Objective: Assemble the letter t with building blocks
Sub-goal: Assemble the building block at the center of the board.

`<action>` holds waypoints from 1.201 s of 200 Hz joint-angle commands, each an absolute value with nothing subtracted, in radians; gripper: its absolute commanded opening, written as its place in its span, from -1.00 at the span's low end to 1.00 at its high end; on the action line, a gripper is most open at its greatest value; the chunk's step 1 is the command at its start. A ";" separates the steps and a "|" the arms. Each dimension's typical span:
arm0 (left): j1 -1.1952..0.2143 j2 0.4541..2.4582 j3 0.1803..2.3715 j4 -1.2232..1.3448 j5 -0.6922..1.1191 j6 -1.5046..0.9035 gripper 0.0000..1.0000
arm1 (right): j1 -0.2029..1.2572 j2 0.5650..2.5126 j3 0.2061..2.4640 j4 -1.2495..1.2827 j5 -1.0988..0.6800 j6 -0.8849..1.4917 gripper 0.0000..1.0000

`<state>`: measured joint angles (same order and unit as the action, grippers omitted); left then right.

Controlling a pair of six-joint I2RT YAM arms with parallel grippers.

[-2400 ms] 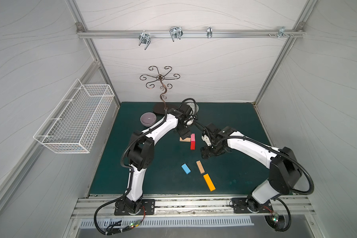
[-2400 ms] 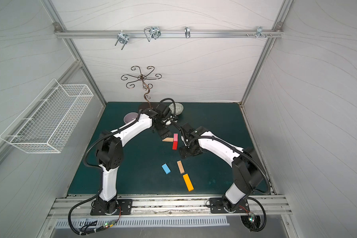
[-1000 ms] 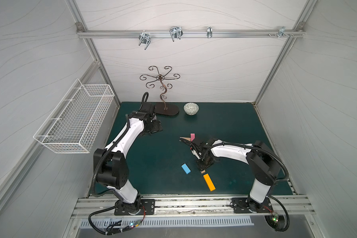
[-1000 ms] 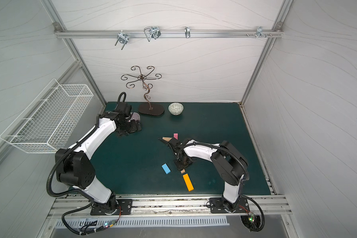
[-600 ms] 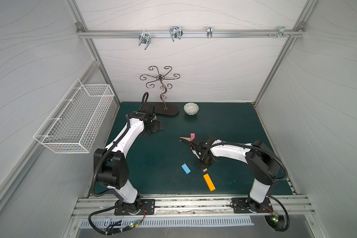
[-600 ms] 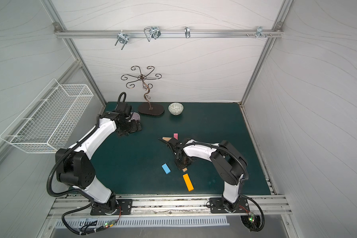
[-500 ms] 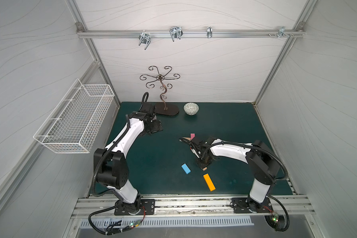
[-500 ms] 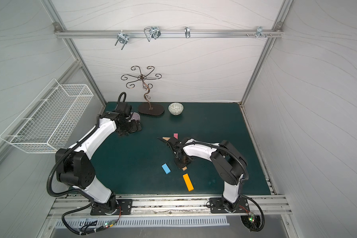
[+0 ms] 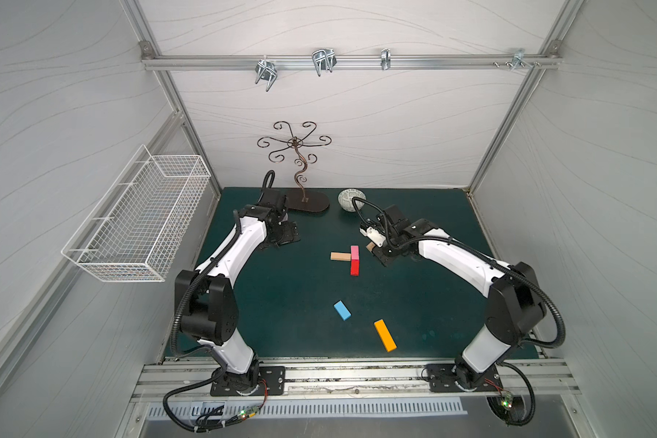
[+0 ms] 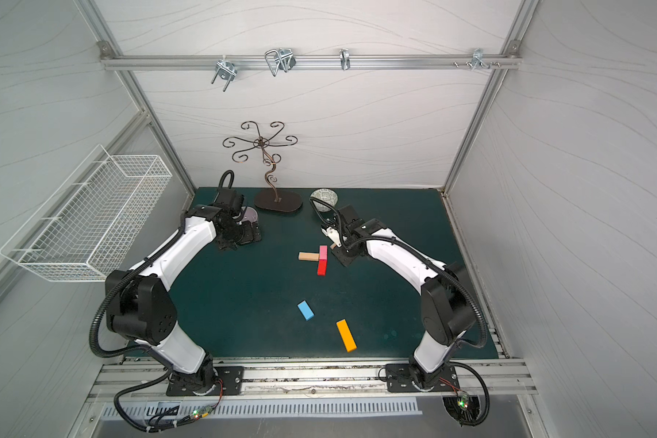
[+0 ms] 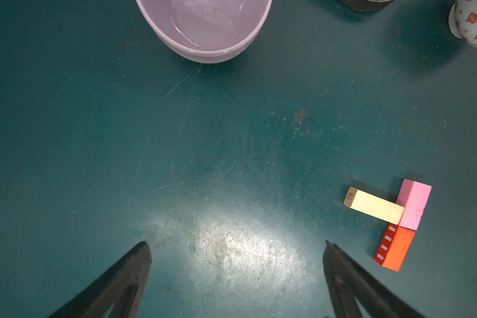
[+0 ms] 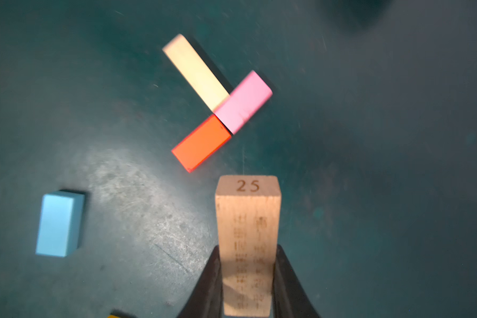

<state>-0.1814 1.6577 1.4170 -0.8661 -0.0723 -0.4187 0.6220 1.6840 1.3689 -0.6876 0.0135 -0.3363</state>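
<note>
The right gripper clamped a tan block (stamped 25) near the pink block and red block at the centre of the mat; the blue block and orange block lay toward its front edge. The left gripper gaped empty.

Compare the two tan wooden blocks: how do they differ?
The lying tan block rests flat on the mat; the held tan block is clamped in the right tool. The lying one butts the pink block; the held one touches no block. Stamps: 70 on the lying one, 25 on the held one. Both are plain wood.
</note>
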 commanded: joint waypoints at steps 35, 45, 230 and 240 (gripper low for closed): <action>-0.179 1.680 1.403 -0.828 -0.077 -0.413 0.98 | 0.497 1.897 1.559 -0.838 -0.217 -0.819 -0.97; -0.178 1.680 1.397 -0.819 -0.074 -0.413 0.98 | 0.491 1.928 1.584 -0.863 -0.216 -0.868 -0.96; -0.178 1.715 1.374 -0.795 -0.055 -0.422 0.98 | 0.565 2.171 1.719 -0.901 -0.049 -1.113 -1.00; -0.178 1.716 1.373 -0.795 -0.051 -0.423 0.98 | 0.565 2.178 1.726 -0.913 -0.053 -1.103 -1.00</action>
